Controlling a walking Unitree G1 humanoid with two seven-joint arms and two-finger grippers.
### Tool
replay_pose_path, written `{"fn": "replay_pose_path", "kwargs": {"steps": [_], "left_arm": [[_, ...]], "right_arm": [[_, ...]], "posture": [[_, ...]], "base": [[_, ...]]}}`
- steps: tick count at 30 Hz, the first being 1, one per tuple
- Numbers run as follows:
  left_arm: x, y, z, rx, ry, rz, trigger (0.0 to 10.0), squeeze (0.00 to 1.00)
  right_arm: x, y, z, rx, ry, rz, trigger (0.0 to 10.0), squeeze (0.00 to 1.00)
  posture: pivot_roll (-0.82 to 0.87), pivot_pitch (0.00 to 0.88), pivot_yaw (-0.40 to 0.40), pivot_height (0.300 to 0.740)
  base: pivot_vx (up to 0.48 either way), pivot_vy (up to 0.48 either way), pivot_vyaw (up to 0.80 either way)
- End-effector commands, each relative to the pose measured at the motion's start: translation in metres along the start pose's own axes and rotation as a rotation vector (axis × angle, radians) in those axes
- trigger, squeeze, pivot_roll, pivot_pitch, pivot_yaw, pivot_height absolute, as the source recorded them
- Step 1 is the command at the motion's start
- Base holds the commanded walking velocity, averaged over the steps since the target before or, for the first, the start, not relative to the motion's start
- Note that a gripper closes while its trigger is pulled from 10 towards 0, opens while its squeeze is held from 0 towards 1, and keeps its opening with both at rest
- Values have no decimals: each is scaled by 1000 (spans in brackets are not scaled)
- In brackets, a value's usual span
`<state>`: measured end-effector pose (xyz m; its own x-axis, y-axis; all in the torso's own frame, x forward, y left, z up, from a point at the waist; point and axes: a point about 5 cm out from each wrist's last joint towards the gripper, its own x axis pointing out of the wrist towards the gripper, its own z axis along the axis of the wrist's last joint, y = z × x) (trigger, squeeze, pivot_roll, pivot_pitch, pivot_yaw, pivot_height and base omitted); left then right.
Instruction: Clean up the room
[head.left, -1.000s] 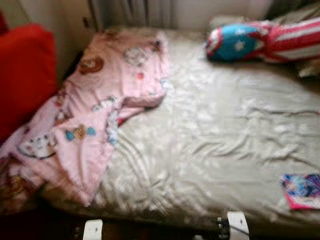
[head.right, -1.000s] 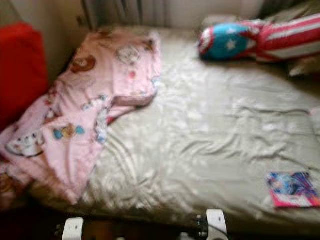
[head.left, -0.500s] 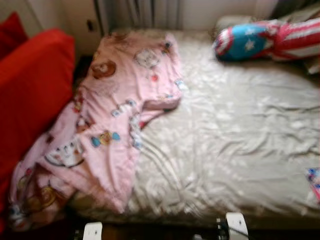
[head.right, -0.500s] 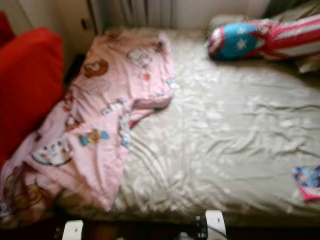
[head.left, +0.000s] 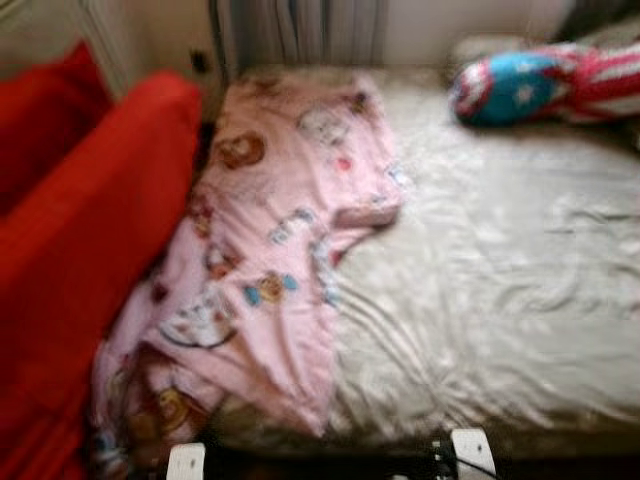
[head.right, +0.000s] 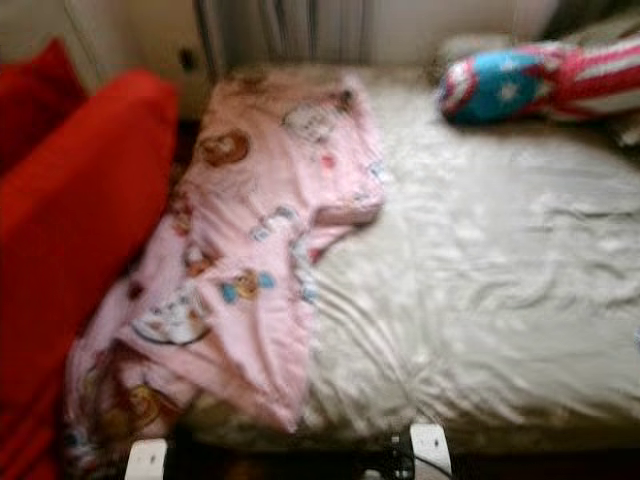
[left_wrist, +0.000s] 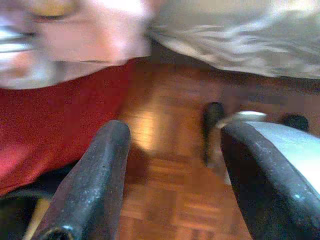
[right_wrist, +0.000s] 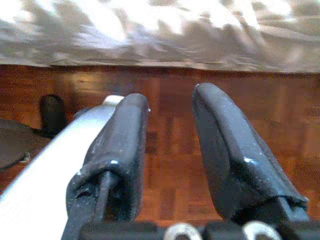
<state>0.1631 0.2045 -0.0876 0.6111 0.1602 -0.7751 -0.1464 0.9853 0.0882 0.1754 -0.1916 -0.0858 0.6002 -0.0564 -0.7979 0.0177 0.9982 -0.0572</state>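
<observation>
A pink blanket with cartoon prints (head.left: 270, 260) lies crumpled along the left side of the bed. Its lower end hangs off the bed's front left corner. The wrinkled beige sheet (head.left: 500, 280) covers the other side of the bed. At the far right rests a round red, white and blue star cushion (head.left: 510, 88). My left gripper (left_wrist: 172, 130) hangs low over the parquet floor (left_wrist: 165, 190) by the bed's edge, open and holding nothing. My right gripper (right_wrist: 170, 97) hangs the same way, open, with the sheet's edge (right_wrist: 165, 35) ahead of it.
A red sofa (head.left: 90, 250) stands close against the bed's left side. Red-and-white stripes cover the right part of the star cushion. A grey curtain (head.left: 300, 30) hangs at the bed's far end. The picture is blurred.
The camera has swung left: the red sofa now takes up more of the left side, and the colourful book on the bed's right has gone out of view.
</observation>
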Motion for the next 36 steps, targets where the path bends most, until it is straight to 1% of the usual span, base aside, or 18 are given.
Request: {"fn": "replay_pose_path", "kwargs": {"steps": [1, 6, 25, 28, 29, 31, 33, 36], "left_arm": [[-3, -2, -12, -5, 42, -4, 10000, 0], [-2, -2, -9, -7, 28, -3, 10000, 0], [-1, -6, 1, -23, -25, -6, 10000, 0], [0, -9, 7, -22, -57, -12, 10000, 0], [1, -10, 12, -32, -80, -16, 10000, 0], [1, -11, 14, -37, -87, -18, 10000, 0], [3, -14, 25, -57, -130, -34, 10000, 0], [3, -15, 29, -72, -149, -37, 10000, 0]], "right_arm": [[-3, -7, -13, -1, 45, -18, 10000, 0], [-3, -7, -12, -9, 39, -14, 10000, 0], [-3, -6, -9, -3, 22, 0, 10000, 0], [-3, -6, -9, -3, 18, 4, 10000, 0], [-3, -5, -8, 2, 11, 9, 10000, 0], [-3, -5, -8, 4, 7, 11, 10000, 0], [-3, -4, -6, 26, -19, 30, 10000, 0], [-3, -4, -4, 31, -35, 43, 10000, 0]], "posture": [[-99, 169, -2, 740], [-98, 176, -5, 740], [-93, 192, -7, 740], [-96, 193, -8, 740], [-97, 194, -10, 740], [-96, 194, -10, 740], [-91, 194, -12, 740], [-94, 194, -14, 740]], "base": [[0, 0, 0], [0, 0, 0], [0, 0, 800], [0, 0, 800], [0, 0, 519], [0, 0, 519], [0, 0, 0], [0, 0, 0]]}}
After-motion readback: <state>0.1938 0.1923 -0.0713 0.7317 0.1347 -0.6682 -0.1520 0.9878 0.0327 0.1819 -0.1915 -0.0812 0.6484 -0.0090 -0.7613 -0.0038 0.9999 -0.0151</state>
